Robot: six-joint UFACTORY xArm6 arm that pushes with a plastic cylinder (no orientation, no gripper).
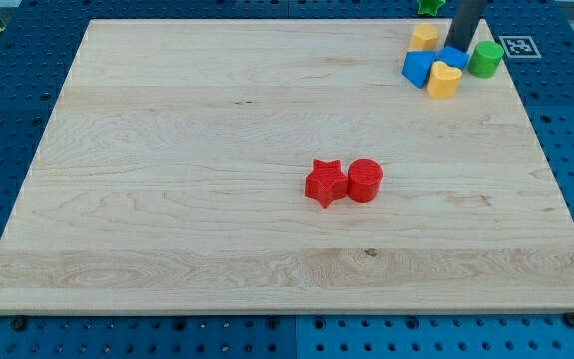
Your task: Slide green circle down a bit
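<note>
Green circle (484, 58) sits far right on the board (167, 150), one of two greens. The rod's tip (460, 47) lands just left of it, holding nothing. Two blues, two yellows, two reds.

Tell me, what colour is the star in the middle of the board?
Red. The star block sits beside a red cylinder, shown in the camera view.

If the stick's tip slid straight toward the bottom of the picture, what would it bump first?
Probably the blue block, right below my tip and maybe already touching it. The green circle sits to the view's right, so I'd likely miss it.
</note>
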